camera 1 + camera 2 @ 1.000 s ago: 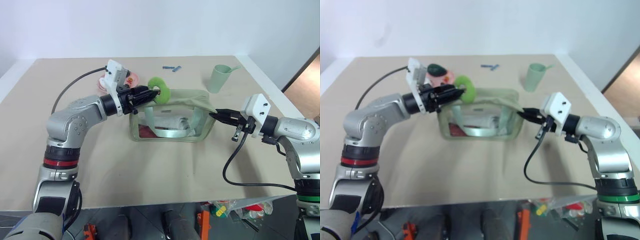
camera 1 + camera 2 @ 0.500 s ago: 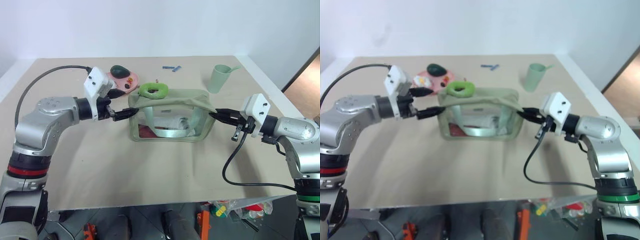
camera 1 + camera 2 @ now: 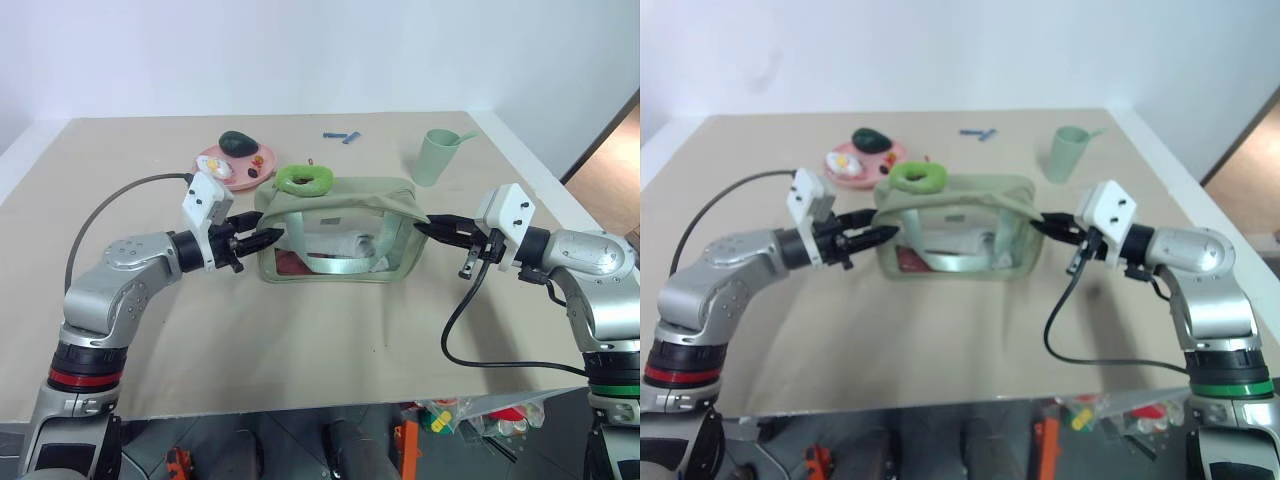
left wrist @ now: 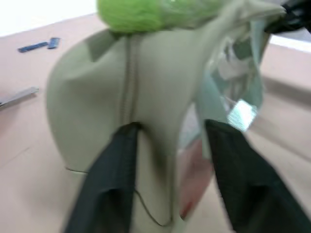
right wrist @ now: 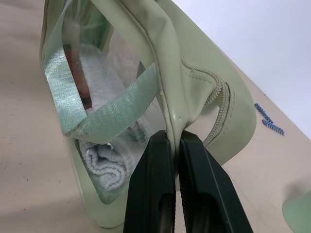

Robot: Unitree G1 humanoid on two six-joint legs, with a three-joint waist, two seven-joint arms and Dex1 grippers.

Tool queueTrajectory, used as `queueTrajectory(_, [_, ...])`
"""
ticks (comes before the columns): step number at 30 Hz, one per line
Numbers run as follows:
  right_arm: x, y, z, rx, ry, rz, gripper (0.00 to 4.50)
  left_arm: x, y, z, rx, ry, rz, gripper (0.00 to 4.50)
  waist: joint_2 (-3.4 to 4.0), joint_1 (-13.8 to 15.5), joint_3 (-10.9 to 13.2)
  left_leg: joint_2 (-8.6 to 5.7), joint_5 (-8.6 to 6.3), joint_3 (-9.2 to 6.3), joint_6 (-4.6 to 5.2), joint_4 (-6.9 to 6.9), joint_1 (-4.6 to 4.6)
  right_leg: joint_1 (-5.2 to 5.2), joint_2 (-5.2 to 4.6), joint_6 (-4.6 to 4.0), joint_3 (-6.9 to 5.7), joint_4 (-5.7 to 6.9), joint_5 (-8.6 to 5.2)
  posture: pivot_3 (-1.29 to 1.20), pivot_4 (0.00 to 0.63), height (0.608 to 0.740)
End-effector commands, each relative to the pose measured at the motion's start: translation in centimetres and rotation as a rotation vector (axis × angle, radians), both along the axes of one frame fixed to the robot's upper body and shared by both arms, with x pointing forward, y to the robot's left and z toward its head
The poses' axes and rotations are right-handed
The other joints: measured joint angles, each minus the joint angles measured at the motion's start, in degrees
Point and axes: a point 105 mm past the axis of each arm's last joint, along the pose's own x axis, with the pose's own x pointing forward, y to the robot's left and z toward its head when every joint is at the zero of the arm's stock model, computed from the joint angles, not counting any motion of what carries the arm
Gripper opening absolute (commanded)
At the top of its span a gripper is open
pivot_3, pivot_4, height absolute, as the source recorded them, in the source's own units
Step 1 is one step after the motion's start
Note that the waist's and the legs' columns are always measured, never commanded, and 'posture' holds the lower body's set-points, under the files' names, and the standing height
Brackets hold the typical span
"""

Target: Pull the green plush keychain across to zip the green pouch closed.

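Pouch fabric is pinched tight between the shut fingers of the right tool [image 5: 172, 145], which grips the green pouch [image 3: 340, 235] at its end nearest the worktop's right edge. The pouch stands upright near the middle of the worktop [image 3: 300, 350], its clear front panel showing rolled cloth inside. At its opposite end, the left tool [image 3: 262, 240] has its fingers narrowly parted, straddling the pouch's end wall. The green plush keychain [image 3: 305, 180] rests on the pouch's top at that same end. Farther back sit a pink plate [image 3: 235, 162] and, toward the far right corner, a pale green cup [image 3: 438, 157].
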Motion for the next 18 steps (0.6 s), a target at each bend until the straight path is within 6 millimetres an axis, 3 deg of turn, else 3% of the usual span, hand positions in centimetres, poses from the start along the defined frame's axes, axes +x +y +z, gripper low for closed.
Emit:
queueTrajectory(1, [-0.9, 0.1, 0.7, 0.040, 0.070, 0.033, 0.75, 0.0, 0.0, 1.8, -0.048, -0.059, 0.000, 0.62, 0.00, 0.0, 0.0, 0.00, 0.00, 0.00, 0.00, 0.00, 0.00, 0.00, 0.00, 0.00, 0.00, 0.00, 0.00, 0.00, 0.150, 0.740])
queueTrajectory(3, [-1.6, 0.1, 0.6, 0.024, 0.113, 0.052, 1.40, -0.1, -0.2, 2.0, -0.050, -0.062, -0.008, 0.01, 0.00, 0.1, 0.0, -0.03, 0.00, -0.01, 0.00, 0.01, -0.03, 0.00, -0.03, 0.00, 0.00, 0.00, 0.00, 0.00, 0.150, 0.740])
queueTrajectory(7, [-2.2, -0.3, 1.4, 0.009, 0.154, 0.040, 2.75, -0.5, -0.6, 1.7, -0.047, -0.051, -0.027, 0.00, 0.00, 0.1, 0.0, -0.04, 0.00, 0.00, 0.00, 0.00, -0.04, 0.00, -0.04, 0.02, 0.03, -0.01, -0.02, 0.00, 0.150, 0.740])
queueTrajectory(12, [-2.2, 1.4, 6.5, 0.088, 0.097, 0.073, 4.46, -0.8, -0.9, 1.2, -0.031, -0.038, -0.040, 0.00, 0.05, -0.1, 0.0, -0.04, 0.00, 0.05, 0.00, 0.02, -0.02, -0.04, -0.04, -0.01, 0.06, 0.00, 0.02, 0.00, 0.150, 0.740])
queueTrajectory(15, [-2.0, 3.9, 9.1, 0.133, 0.049, 0.135, 4.49, -0.8, -1.1, 1.4, -0.031, -0.039, -0.045, 0.00, 0.04, 0.0, 0.0, -0.02, 0.07, -0.01, 0.05, 0.01, -0.03, -0.04, -0.01, -0.08, -0.01, 0.00, 0.04, 0.00, 0.150, 0.740])
queueTrajectory(18, [-1.4, 6.8, 10.2, 0.151, -0.017, 0.196, 4.49, -0.7, -1.3, 1.4, -0.029, -0.039, -0.047, 0.00, 0.01, -0.1, 0.0, -0.01, 0.07, -0.07, 0.05, 0.00, -0.03, 0.00, -0.01, -0.08, -0.10, -0.01, 0.04, 0.00, 0.150, 0.740])
